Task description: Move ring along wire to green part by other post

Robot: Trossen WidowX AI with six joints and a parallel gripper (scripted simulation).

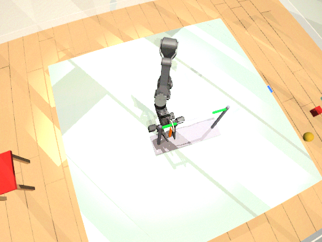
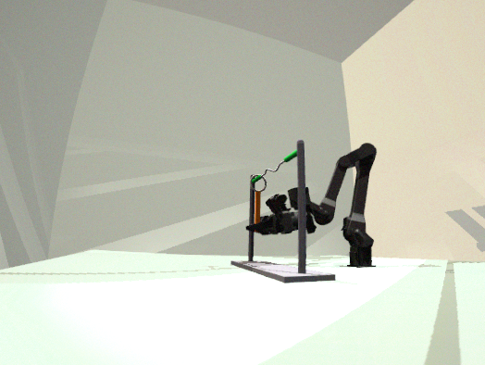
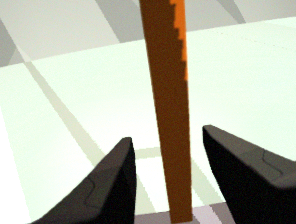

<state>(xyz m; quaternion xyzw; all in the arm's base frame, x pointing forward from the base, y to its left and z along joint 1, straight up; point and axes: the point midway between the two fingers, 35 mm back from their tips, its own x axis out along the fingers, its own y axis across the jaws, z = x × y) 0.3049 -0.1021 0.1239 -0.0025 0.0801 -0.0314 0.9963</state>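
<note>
The ring (image 2: 266, 186) hangs around the green part (image 1: 169, 125) (image 2: 256, 178) at the left post (image 1: 159, 138) (image 2: 251, 245), which is the far post in the exterior view. Its orange handle (image 1: 170, 132) (image 2: 257, 206) (image 3: 175, 110) points straight down. My gripper (image 1: 171, 140) (image 2: 250, 227) (image 3: 167, 139) is open. Its fingers stand on both sides of the handle's lower end, with a gap on each side in the wrist view. The thin grey wire (image 2: 273, 169) bends up to the other green part (image 1: 219, 110) (image 2: 291, 156) at the other post (image 1: 219, 118) (image 2: 302, 208).
Both posts stand on a flat base (image 1: 196, 132) (image 2: 310, 279). The arm reaches in from behind the wire, below its height. A red block (image 1: 316, 111), a yellow ball (image 1: 308, 137) and a red chair (image 1: 7, 173) are far off at the sides.
</note>
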